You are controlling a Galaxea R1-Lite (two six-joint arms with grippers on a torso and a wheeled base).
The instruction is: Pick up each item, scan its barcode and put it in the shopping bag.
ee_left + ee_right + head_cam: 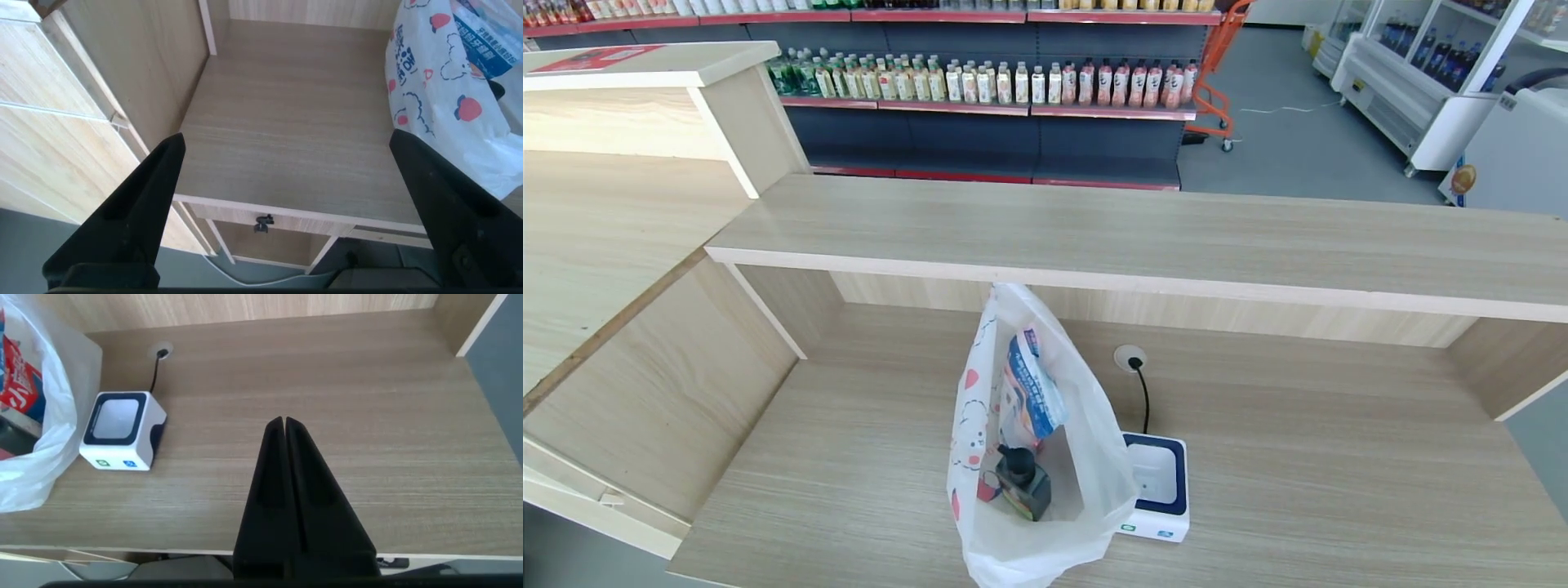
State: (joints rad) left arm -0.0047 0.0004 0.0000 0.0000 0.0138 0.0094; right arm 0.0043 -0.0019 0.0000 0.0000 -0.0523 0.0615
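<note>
- White plastic shopping bag (1094, 474) stood on the wooden counter (1339, 490) in the head view. It held a blue-and-white pouch (1031, 384) and a dark black-capped bottle (1023, 486). The barcode scanner (1156, 490) sat just beside it. With both visible items bagged, the task looked done or nearly so.
- From the left wrist, the left gripper (288, 140) hung over the counter's near edge beside the bag, jaws wide apart and holding nothing.
- From the right wrist, the right gripper (283, 425) hung above the counter, apart from the scanner, jaws pressed together on nothing.
</note>
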